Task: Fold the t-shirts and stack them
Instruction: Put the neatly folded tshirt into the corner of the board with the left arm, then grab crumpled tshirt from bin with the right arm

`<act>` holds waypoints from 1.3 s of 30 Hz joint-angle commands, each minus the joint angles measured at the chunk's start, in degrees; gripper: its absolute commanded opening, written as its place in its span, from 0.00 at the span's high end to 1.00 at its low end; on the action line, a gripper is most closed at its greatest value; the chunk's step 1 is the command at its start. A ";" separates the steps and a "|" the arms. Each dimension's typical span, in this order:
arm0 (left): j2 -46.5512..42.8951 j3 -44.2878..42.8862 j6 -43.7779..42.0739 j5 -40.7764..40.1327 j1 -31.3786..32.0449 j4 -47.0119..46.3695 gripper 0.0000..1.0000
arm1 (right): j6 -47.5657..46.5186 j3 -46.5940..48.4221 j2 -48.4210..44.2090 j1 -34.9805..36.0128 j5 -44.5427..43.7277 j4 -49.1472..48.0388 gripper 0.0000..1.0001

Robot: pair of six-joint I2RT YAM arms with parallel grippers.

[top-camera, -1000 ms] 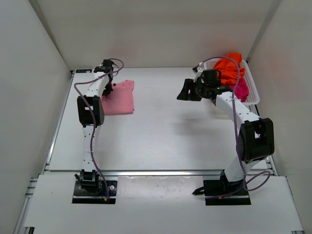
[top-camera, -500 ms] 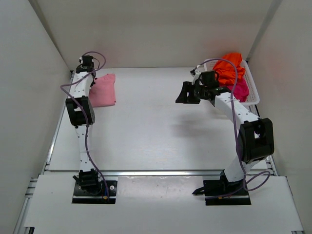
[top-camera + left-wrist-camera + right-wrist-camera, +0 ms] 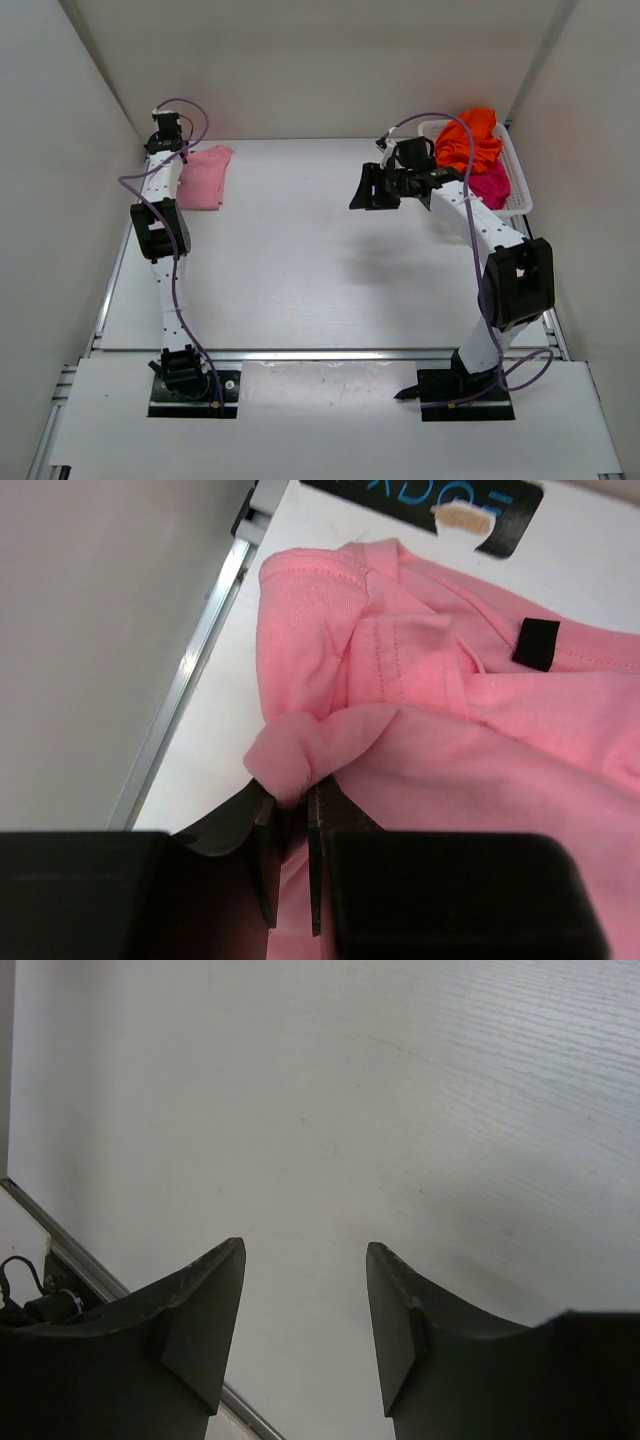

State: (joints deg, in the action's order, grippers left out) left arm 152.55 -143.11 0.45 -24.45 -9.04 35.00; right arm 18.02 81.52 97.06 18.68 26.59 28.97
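A folded light pink t-shirt (image 3: 205, 176) lies at the table's far left corner. My left gripper (image 3: 290, 805) is shut on a bunched fold of the light pink t-shirt (image 3: 450, 710); in the top view the left gripper (image 3: 170, 152) sits at the shirt's left edge. An orange t-shirt (image 3: 470, 140) and a magenta t-shirt (image 3: 490, 185) lie heaped in the white basket (image 3: 520, 195) at the far right. My right gripper (image 3: 362, 188) hangs above the table left of the basket, open, with nothing between its fingers (image 3: 205, 1310).
White walls enclose the table on the left, back and right. A metal rail (image 3: 185, 695) runs along the table's left edge beside the pink shirt. Bare tabletop (image 3: 320, 260) lies between the arms.
My left gripper has dragged the pink t-shirt leftward and back toward the far left corner. My right gripper has drifted left, away from the basket, its jaws slightly narrower.
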 commanded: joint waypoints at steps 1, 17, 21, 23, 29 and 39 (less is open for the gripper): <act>-0.68 -1.47 -1.42 -0.95 -0.28 -5.73 1.00 | 0.17 2.42 1.21 1.01 -0.84 2.23 0.50; -1.20 -3.14 1.13 1.51 -1.68 -10.04 0.02 | 0.35 3.39 3.05 2.24 -2.77 4.08 0.50; -4.89 -3.58 1.92 1.24 -1.68 -8.55 0.01 | -0.70 1.55 2.26 1.89 -3.21 3.81 0.49; -8.48 -2.36 3.24 2.20 -1.95 -7.06 0.01 | -1.58 0.67 0.95 1.10 -4.35 4.43 0.50; -26.46 21.11 9.39 10.18 -2.30 -5.35 0.01 | -3.78 -2.05 -5.20 -3.72 -10.14 4.43 0.47; -64.63 72.07 16.42 19.35 12.79 -20.42 0.01 | -8.18 -5.75 -16.72 -14.10 -14.37 6.01 0.38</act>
State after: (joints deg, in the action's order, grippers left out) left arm 94.21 -76.14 13.63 -9.80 -1.10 17.02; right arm 12.56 76.55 83.74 5.45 14.37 34.98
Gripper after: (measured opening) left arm 0.985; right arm 0.620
